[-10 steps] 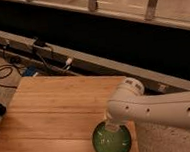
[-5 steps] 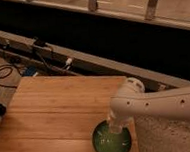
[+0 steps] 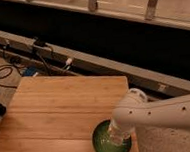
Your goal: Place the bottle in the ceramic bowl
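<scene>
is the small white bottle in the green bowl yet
Cannot tell. The gripper reaches down over the glossy dark-green ceramic bowl on the wooden table; the arm covers part of the bowl, and the bottle can't be made out.

No words to read

No letters or numbers show. The gripper (image 3: 117, 134) hangs over the green ceramic bowl (image 3: 102, 142).

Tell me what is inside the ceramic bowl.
The ceramic bowl shows a speckled green inside, with the claw reaching down into it from the right. The claw's tip can be seen, but whether it holds the bottle, or whether the bottle is inside the bowl, can't be told.
</scene>
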Action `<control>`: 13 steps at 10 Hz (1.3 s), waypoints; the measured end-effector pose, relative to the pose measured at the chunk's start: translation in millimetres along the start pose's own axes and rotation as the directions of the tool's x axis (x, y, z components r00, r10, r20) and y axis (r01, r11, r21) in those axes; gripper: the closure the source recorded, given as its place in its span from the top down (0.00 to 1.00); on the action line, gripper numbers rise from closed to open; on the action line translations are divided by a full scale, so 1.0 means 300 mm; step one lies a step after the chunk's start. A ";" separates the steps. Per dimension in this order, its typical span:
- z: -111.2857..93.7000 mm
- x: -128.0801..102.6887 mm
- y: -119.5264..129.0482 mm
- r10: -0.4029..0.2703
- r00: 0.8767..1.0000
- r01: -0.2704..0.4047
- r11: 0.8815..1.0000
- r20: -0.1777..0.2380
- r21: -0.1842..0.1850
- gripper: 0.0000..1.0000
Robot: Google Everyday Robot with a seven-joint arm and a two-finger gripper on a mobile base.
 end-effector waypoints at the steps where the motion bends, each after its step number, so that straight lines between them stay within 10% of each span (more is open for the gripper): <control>1: 0.010 0.022 0.002 -0.011 1.000 0.011 1.000 -0.024 -0.006 0.00; 3: 0.018 0.044 0.010 -0.035 0.998 0.035 0.999 -0.051 -0.014 0.03; 11: 0.019 0.045 0.011 -0.036 0.998 0.036 0.999 -0.052 -0.014 0.79; 13: 0.019 0.045 0.011 -0.036 0.998 0.035 0.999 -0.052 -0.014 0.80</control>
